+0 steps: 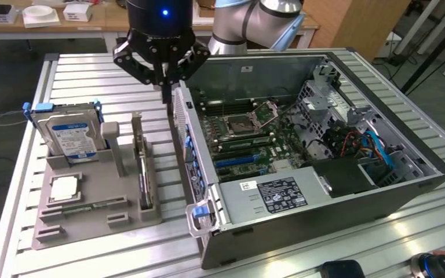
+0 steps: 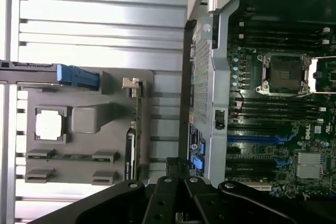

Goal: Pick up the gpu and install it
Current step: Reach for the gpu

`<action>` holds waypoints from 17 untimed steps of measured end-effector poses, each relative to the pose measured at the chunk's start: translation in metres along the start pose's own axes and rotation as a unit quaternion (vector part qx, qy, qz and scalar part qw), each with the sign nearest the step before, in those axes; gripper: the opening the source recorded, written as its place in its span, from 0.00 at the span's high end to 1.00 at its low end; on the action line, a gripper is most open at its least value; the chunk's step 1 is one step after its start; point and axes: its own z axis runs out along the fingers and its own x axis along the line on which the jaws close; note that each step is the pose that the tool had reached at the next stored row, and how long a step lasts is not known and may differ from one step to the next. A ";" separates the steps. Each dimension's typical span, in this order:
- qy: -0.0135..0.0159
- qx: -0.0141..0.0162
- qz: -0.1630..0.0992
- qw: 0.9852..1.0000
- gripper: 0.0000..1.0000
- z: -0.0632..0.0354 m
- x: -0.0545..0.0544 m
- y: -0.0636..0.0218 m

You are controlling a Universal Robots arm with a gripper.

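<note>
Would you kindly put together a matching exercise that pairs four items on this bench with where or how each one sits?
Column one:
1. hard drive
2. gpu
3. processor chip
4. end effector

Column two:
A. lying flat in the grey holder
B. shut, above the wall of the computer case nearest the holder
C. standing upright, blue-white label showing
D. on edge in the holder's slot nearest the case

Pairs: 1-C, 2-D, 3-A, 4-B

a silver hard drive (image 1: 72, 136) stands upright in a grey holder (image 1: 83, 229) on the slatted metal table (image 1: 83, 72); a processor chip (image 1: 64, 188) lies flat and a green memory stick (image 1: 91, 206) stands on edge there, beside an open computer case (image 1: 284, 229).
</note>
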 end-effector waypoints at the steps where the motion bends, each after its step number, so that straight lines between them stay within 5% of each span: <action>1: 0.000 0.000 -0.001 1.000 0.90 0.0002 0.003 0.0000; 8: 0.000 0.000 -0.007 1.000 0.90 0.0009 0.024 -0.0004; 17: 0.001 -0.001 -0.026 1.000 0.90 0.0042 0.034 -0.0026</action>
